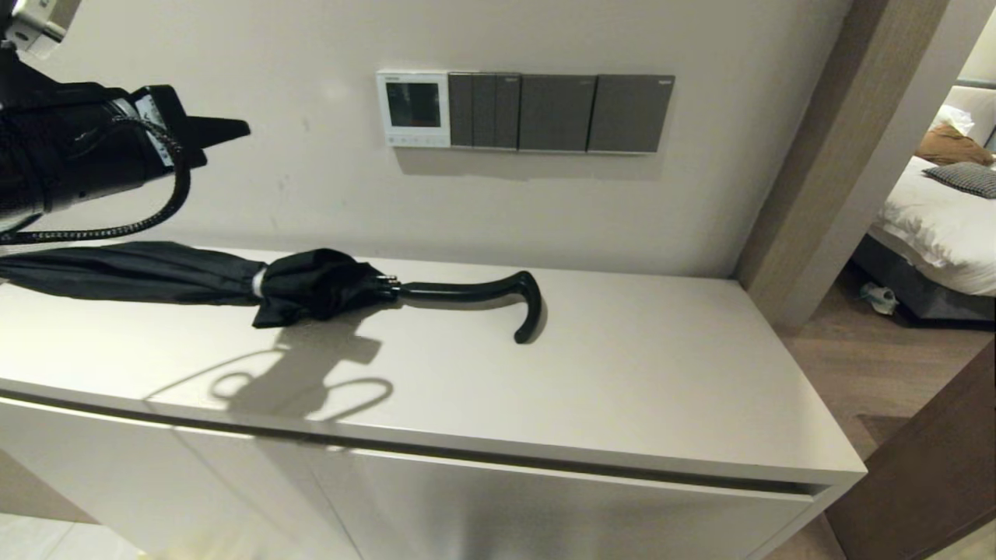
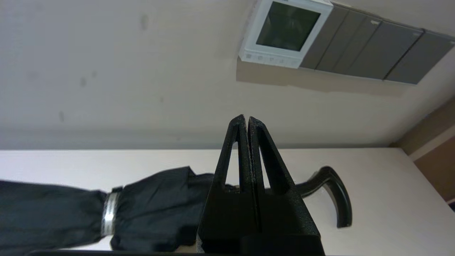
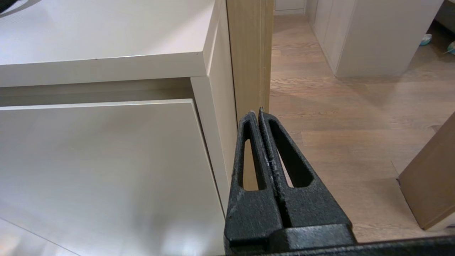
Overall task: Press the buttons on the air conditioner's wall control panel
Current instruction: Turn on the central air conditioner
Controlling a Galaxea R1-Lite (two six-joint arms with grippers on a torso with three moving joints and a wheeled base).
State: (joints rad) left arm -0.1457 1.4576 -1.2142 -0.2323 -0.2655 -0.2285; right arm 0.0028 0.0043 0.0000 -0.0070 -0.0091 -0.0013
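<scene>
The wall control panel [image 1: 413,107] is a small white-framed square with a dark screen, on the wall above the cabinet; it also shows in the left wrist view [image 2: 285,32]. Its buttons [image 1: 412,141] are a row of tiny pale keys under the screen, also seen in the left wrist view [image 2: 272,59]. My left gripper [image 1: 241,129] is shut and empty, raised at the left, well short of the panel; the left wrist view shows its tip [image 2: 246,118] below the panel. My right gripper [image 3: 257,112] is shut and empty, low beside the cabinet's right end, out of the head view.
Dark grey switch plates [image 1: 560,113] adjoin the panel on its right. A folded black umbrella [image 1: 311,284] with a hooked handle [image 1: 526,307] lies on the white cabinet top [image 1: 661,373]. A wooden door frame [image 1: 840,155] stands at right, a bedroom beyond.
</scene>
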